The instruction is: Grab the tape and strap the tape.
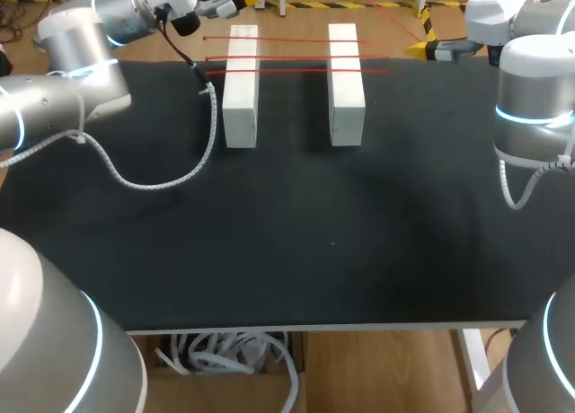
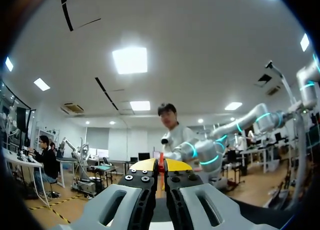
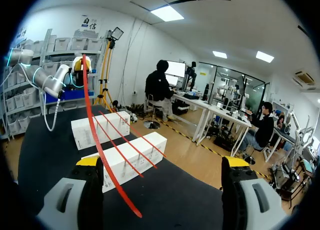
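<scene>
- left wrist view: left gripper (image 2: 161, 165) is clamped on the tape (image 2: 161, 161), with the red edge pinched between the yellow tips; this view shows almost none of the table
- right wrist view: right gripper (image 3: 162, 161) is spread wide and grips nothing
- same view: the red tape runs from the far left gripper across toward the right one and passes just inside one finger (image 3: 90, 162); its loose end is between the fingers, and I can't tell whether it touches that finger
- head view: both grippers are at the far edge of the table (image 1: 287, 251), the left one just beyond the left block, the right one to the right of the right block; the held tape is hard to make out here
- left block (image 1: 241, 90) and right block (image 1: 346, 85) are white, side by side with a gap, at the far middle; three tape strips (image 1: 287, 39) lie across both tops
- the table top is black; the left arm's cable (image 1: 162, 181) droops over it beside the left block
</scene>
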You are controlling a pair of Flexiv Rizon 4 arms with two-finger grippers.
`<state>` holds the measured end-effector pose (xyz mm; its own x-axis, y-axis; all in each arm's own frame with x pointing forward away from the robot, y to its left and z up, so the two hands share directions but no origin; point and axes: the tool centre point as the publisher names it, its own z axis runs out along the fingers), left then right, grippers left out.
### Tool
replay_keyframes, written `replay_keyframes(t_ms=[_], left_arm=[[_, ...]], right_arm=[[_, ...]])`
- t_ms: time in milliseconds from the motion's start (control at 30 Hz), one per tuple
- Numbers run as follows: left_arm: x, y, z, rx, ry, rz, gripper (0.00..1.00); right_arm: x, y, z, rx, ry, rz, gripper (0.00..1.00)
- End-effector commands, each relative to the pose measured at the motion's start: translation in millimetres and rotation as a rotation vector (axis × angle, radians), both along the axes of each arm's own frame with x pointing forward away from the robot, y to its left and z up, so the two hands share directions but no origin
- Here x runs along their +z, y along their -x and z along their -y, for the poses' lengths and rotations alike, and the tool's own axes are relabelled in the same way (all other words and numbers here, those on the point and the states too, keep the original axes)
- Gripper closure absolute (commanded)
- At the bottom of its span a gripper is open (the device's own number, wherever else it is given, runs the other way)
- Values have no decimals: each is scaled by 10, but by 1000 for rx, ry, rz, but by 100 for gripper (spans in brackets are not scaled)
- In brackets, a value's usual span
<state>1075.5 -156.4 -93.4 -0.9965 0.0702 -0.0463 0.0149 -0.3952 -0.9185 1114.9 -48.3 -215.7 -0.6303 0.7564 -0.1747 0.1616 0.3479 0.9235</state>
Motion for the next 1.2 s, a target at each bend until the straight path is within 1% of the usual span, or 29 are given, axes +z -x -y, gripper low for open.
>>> replay_keyframes(t_ms=[33,233,367,1100,1167,1200], left_arm=[[-13,30,25,7,3,-12,100],[-29,25,38,1,9,-25,100],[-16,27,15,-8,12,0,100],[-16,27,15,-8,12,0,100],[-16,27,15,-8,12,0,100],[-16,27,15,-8,12,0,100]], right_arm=[[1,3,9,2,-1,0,0],[1,3,9,2,-1,0,0],[1,3,9,2,-1,0,0],[1,3,9,2,-1,0,0],[-8,66,-31,32,-82,-105,0],[-9,96,-44,27,-109,-156,0]])
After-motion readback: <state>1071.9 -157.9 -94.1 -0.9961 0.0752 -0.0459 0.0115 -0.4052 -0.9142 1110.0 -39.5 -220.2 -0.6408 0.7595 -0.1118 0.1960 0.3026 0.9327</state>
